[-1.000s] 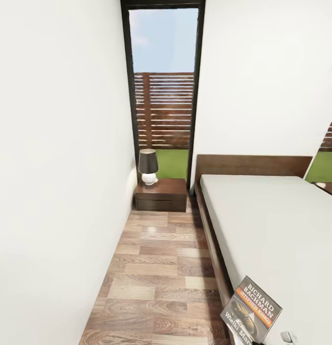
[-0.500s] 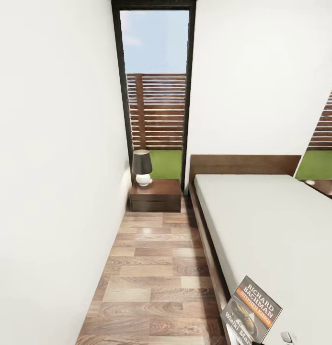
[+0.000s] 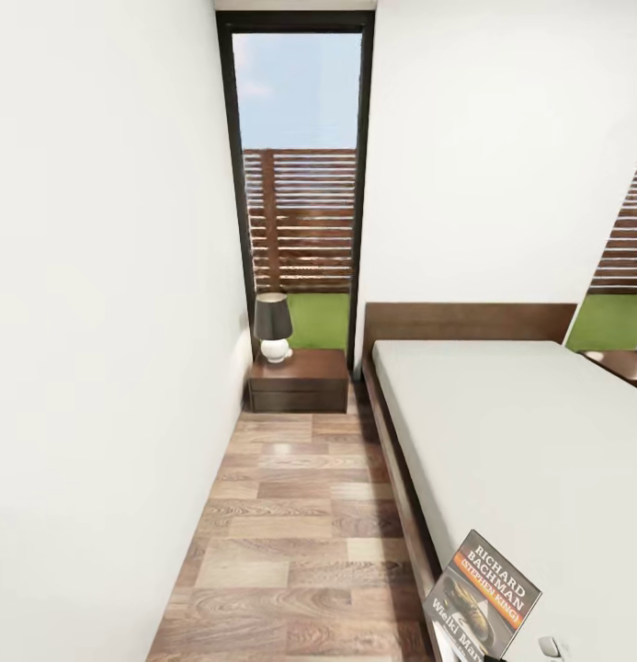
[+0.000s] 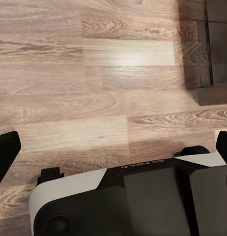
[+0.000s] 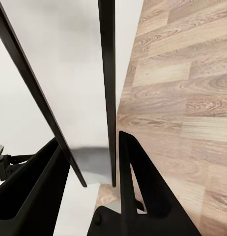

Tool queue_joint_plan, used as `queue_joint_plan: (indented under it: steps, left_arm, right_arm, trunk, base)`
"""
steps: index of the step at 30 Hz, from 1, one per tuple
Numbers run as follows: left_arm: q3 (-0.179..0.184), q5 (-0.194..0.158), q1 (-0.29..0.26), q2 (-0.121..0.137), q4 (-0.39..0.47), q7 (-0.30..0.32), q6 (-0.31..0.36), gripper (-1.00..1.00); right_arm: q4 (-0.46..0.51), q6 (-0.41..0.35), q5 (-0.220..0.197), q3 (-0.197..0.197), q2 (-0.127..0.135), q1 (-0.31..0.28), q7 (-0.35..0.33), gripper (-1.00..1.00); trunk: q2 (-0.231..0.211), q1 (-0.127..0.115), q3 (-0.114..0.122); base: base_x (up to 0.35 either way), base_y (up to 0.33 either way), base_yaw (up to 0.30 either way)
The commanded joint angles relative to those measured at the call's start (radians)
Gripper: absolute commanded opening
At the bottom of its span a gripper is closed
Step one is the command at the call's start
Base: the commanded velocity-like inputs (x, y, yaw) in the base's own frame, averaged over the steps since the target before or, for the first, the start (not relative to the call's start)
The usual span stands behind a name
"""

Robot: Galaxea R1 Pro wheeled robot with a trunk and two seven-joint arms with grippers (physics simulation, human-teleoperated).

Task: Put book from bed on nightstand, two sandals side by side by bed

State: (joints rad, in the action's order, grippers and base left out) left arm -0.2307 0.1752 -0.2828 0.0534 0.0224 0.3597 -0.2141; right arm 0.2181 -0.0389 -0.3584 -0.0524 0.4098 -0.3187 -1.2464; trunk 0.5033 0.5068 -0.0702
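One thing that matters: the thin paperback book with the orange-red band and white "Richard Bachman" lettering (image 3: pixel 483 598) is sitting low on the robot's right. The low dark-brown two-drawer nightstand (image 3: pixel 300 372) is waiting straight ahead and a bit left, well apart from it.
Book pose: it's tilting up over the near edge of the big low bed with the grey mattress and dark wood frame (image 3: pixel 520 441), cover facing the head camera, long side running down toward the lower left.
Right hand (image 5: pixel 89 137): its black fingers are flanking the book's thin dark edge (image 5: pixel 107 73), so I'm reading it as clamped on the book.
Left hand (image 4: pixel 113 147): fingers are spread wide apart, holding nothing, pointing down at the wood-plank floor (image 4: pixel 94 73).
Nearer arm: the right one, obviously.
Landing surface: the glossy nightstand top is sharing space with a small dark-shaded lamp on a white base (image 3: pixel 273 326), which is hugging the back left, so I'd guess the front right is the spot to aim for.
Room: a narrow floor lane (image 3: pixel 290 515) is running between the white wall (image 3: pixel 97 322) and the bed, ending at a tall black-framed window (image 3: pixel 300 184).
Risk: I'm thinking the lamp gets clipped if the book comes in too far left.
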Motion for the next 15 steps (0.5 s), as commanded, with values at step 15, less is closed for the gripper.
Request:
queue_joint_plan:
  steps: [15]
  left_arm:
    - [-0.009, 0.01, -0.001, 0.0, -0.001, 0.002, -0.004, 1.0]
  right_arm:
    - [0.0, -0.004, 0.003, -0.006, 0.0, 0.0, -0.004, -1.0]
  trunk:
    - [0.002, 0.001, -0.002]
  base:
    - [0.314, 0.0, 0.0]
